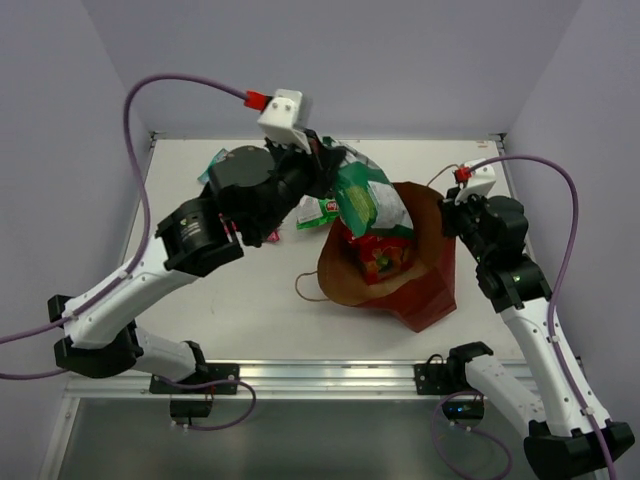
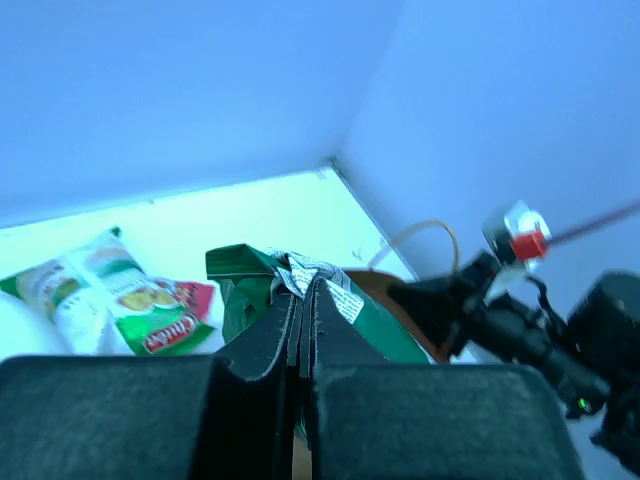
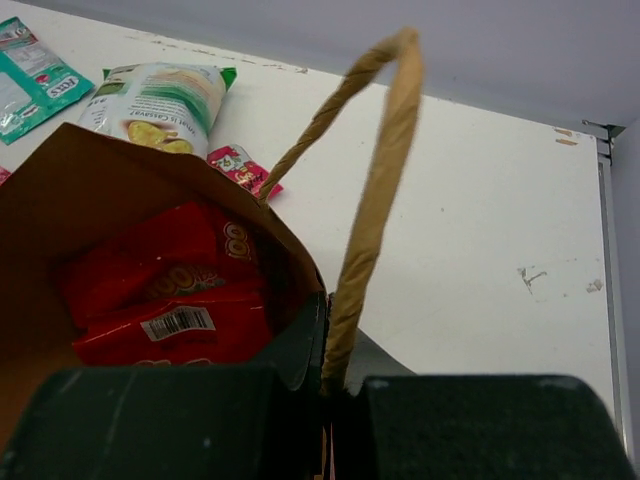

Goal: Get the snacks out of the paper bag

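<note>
My left claw is clamped tight on the top seam of a green-and-white packet, which hangs just above the mouth of the paper bag at centre frame in the top view. My right claw is pinched closed on the bag's rim beside the twine handle, pinning it down. Red packets lie inside. I'd raise the green one fully clear of the rim before swinging toward the upper left, where a matching packet lies on the counter. I'd let go low so it doesn't skid. The right grip must hold firm, or the bag may tip with the pull.
</note>
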Available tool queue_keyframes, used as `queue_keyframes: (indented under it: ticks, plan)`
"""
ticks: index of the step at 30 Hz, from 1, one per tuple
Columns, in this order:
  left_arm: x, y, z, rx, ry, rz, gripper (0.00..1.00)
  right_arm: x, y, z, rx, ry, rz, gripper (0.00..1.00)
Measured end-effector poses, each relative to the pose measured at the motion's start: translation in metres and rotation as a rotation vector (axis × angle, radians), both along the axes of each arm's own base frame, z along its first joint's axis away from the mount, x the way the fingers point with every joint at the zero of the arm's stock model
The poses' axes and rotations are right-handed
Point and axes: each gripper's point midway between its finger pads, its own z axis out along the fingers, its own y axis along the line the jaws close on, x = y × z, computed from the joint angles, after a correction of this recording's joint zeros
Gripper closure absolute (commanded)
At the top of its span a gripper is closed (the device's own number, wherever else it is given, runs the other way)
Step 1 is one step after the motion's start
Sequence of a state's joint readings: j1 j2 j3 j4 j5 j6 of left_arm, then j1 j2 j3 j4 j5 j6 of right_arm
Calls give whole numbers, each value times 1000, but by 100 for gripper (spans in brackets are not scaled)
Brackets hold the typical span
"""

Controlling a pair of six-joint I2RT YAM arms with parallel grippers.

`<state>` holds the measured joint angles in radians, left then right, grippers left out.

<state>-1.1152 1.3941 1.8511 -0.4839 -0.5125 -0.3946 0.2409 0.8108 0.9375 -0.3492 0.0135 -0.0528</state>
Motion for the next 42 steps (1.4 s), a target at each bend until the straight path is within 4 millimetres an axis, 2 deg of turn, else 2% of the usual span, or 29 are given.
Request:
queue_keyframes:
  ticks: [2,4,7,8,14,16,20,23,26,29,30,31,34,37,40,42]
  plan:
    - [6,25,21,-29,-40,72,100,1,-1,1,-2,-4,-9,100]
    - [17,52,30,-30,-63,168,100,1,-4,1,-4,-7,-22,100]
    - [45,102,27,-11,-69,337,100,2,-5,1,-6,-7,-28,100]
    - [57,125,20,7,-63,415,100,2,-5,1,-6,-7,-29,100]
    - [101,250,-51,133,28,792,100,2,-7,1,-9,-8,-42,100]
    - [107,280,-81,171,79,868,100,2,-7,1,-9,-8,-43,100]
    - [121,354,-149,204,207,1024,100,2,-7,1,-9,-8,-42,100]
    - [131,396,-192,189,287,1088,100,2,-7,1,-8,-8,-38,100]
    - [147,423,-216,165,322,1109,100,2,-6,1,-6,-8,-34,100]
    - [162,433,-222,133,279,1102,99,2,-4,1,-4,-7,-24,100]
    - [164,434,-222,122,261,1097,92,2,-4,1,-4,-7,-23,100]
    - [165,434,-222,107,237,1093,76,1,-4,1,-4,-7,-22,100]
    - [157,430,-235,65,217,1087,52,1,-3,1,-3,-7,-20,100]
    - [132,424,-266,35,265,1094,18,1,-2,1,-2,-7,-15,100]
    - [107,421,-294,35,336,1103,0,0,2,1,4,-5,12,100]
    - [96,420,-297,50,369,1105,0,-1,6,2,9,-3,34,100]
